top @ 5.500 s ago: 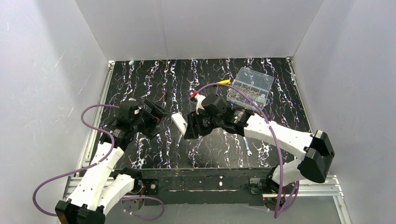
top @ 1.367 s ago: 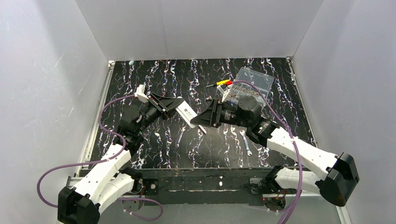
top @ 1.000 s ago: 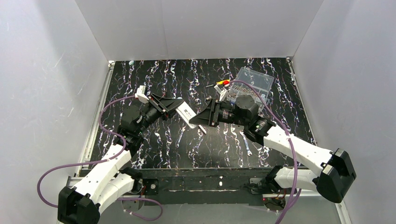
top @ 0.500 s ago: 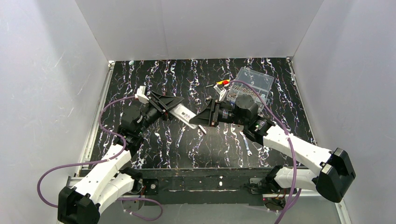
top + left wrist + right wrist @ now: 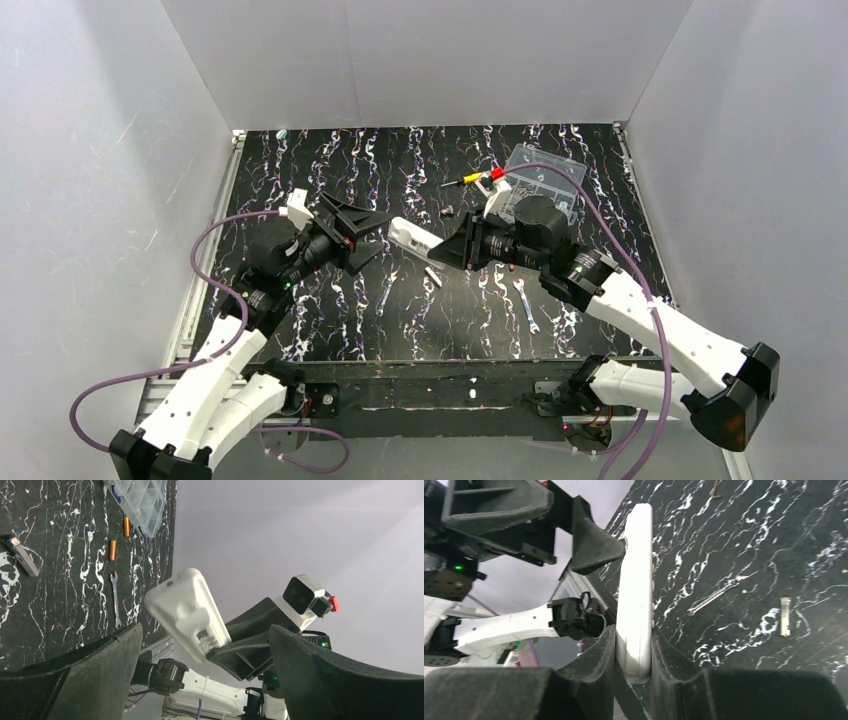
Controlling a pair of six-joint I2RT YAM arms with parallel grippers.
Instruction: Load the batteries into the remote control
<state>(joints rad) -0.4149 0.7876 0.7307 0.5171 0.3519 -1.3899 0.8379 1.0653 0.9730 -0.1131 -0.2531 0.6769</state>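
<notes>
One remote control (image 5: 636,580) pinched in the right gripper (image 5: 634,640), far end just beside the wide-spread left gripper (image 5: 205,629).

Black mat with white marbling (image 5: 330,160) covers the table; pale grey walls (image 5: 420,60) stand at 9, 12 and 3 o'clock. A metal rail (image 5: 226,175) runs along the mat's 9 o'clock edge. Clear plastic compartment box (image 5: 550,168) sits at 2 o'clock on the mat, small hardware in its cells, near corner hidden. Yellow-handled screwdriver (image 5: 467,180) lies at 1 o'clock, just beside the box on its 9 o'clock side, dark shaft pointing to 9. Small dark bit (image 5: 447,211) is at 6 o'clock from the screwdriver, apart from it. Pale silvery stub (image 5: 432,277) lies near mat centre, toward 6. Small wrench (image 5: 527,305) lies flat at 4 o'clock, well apart from the stub.
</notes>
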